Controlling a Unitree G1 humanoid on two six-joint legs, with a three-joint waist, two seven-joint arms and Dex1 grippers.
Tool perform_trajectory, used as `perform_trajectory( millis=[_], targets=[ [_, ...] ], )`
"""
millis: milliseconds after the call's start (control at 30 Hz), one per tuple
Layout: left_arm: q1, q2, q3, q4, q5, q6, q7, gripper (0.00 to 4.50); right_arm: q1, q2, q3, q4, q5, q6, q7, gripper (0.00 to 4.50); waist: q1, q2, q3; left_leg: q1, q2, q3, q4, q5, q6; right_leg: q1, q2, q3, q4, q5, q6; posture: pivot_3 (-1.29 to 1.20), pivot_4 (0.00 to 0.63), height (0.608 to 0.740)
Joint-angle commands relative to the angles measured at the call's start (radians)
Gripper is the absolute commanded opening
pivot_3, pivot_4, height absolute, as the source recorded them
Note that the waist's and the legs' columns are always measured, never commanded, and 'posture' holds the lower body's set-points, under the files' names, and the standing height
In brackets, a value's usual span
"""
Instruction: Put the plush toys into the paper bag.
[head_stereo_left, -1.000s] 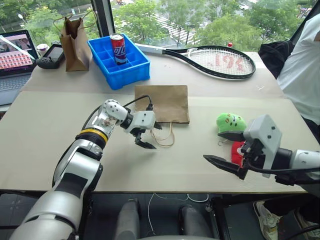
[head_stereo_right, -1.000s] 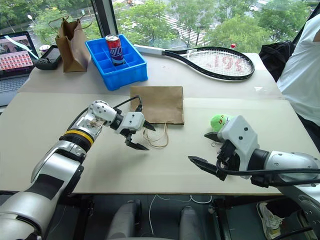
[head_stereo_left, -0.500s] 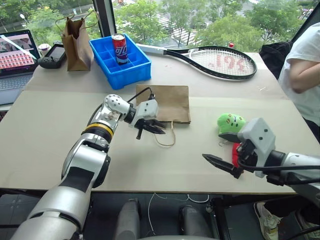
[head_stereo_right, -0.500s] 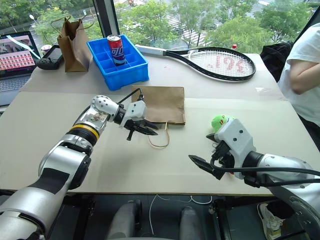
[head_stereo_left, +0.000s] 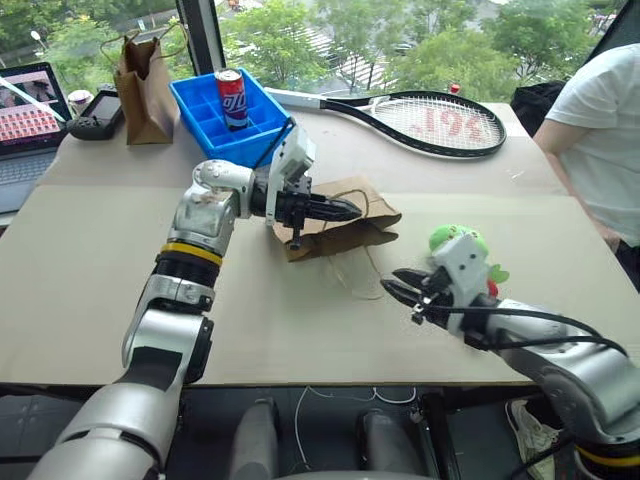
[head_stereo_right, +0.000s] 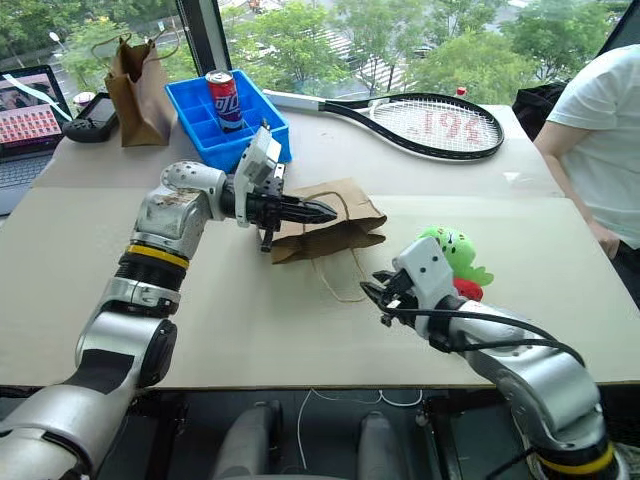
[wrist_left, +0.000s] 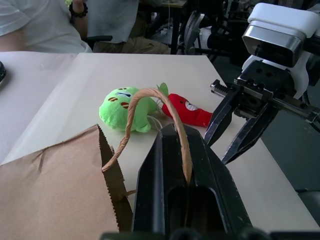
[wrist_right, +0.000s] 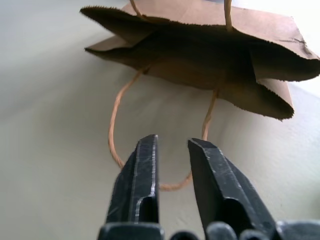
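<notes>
The paper bag (head_stereo_left: 340, 222) lies on the table (head_stereo_left: 90, 260), its mouth raised and gaping toward the right pincer (head_stereo_left: 400, 293). The left pincer (head_stereo_left: 345, 210) is clamped on the bag's upper cord handle (wrist_left: 150, 107), which loops out over its closed fingers and holds the upper lip of the bag off the table. The lower handle (wrist_right: 117, 135) trails loose on the table surface, directly ahead of the right pincer.

The right pincer sits low, just in front of the bag mouth, its fingers (wrist_right: 137, 180) drawn to a narrow gap with nothing between them; the loose handle loop lies just past the tips, and contact cannot be confirmed.

The lime-green plush toy (head_stereo_left: 455, 243) rests on the table close behind the right pincer, on the side away from the bag. The red chili plush toy (wrist_left: 187, 110) lies touching it.

Beyond the left pincer stand a blue compartment tray (head_stereo_left: 215, 120) holding a drinks can (head_stereo_left: 232, 98), a darker crumpled paper bag (head_stereo_left: 145, 80) and a tennis racket (head_stereo_left: 420, 117). A laptop (head_stereo_left: 28, 110) sits at the table's far left corner. A person in a white shirt (head_stereo_left: 600, 140) is at the right edge.
</notes>
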Motion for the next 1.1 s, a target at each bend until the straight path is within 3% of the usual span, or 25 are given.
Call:
perform_trajectory(
  millis=[33, 400, 533, 833, 1100],
  targets=[
    [-0.004, 0.009, 0.012, -0.122, -0.057, 0.088, 0.052, 0.00, -0.086, 0.076, 0.087, 0.106, -0.124, -0.109, -0.026, 0.09, -0.001, 0.000, 0.000, 0.000, 0.000, -0.001, 0.001, 0.000, 0.000, 0.000, 0.000, 0.000, 0.002, 0.000, 0.000, 0.00, 0.150, 0.740],
    [-0.013, 0.023, 0.010, -0.210, -0.119, 0.170, 0.125, 0.00, -0.250, 0.287, 0.205, 0.576, -0.337, -0.409, 0.039, 0.09, -0.006, 0.001, 0.000, -0.001, 0.000, -0.002, 0.005, 0.000, 0.000, 0.000, 0.001, 0.000, 0.005, -0.002, -0.001, 0.00, 0.150, 0.740],
    [-0.045, 0.039, 0.042, -0.201, -0.139, 0.173, 0.160, 0.00, -0.256, 0.319, 0.240, 0.709, -0.402, -0.483, 0.076, 0.09, -0.008, 0.001, 0.000, -0.001, 0.000, -0.002, 0.005, 0.000, 0.000, 0.000, 0.002, 0.000, 0.006, -0.001, 0.002, 0.00, 0.150, 0.740],
    [-0.226, 0.136, 0.116, -0.111, -0.129, 0.097, 0.197, 0.00, -0.231, 0.322, 0.257, 0.778, -0.482, -0.503, 0.129, 0.09, -0.017, 0.001, 0.000, 0.000, 0.000, -0.002, 0.004, -0.001, -0.001, 0.000, 0.002, 0.000, 0.006, -0.001, 0.001, 0.00, 0.150, 0.740],
    [-0.273, 0.188, 0.071, -0.182, -0.112, 0.046, 0.158, 0.00, -0.230, 0.346, 0.240, 0.777, -0.505, -0.502, 0.148, 0.09, -0.019, 0.001, 0.000, 0.000, 0.001, -0.002, 0.004, -0.004, -0.007, 0.000, 0.002, 0.000, 0.006, -0.002, 0.001, 0.00, 0.150, 0.740]
  ],
)
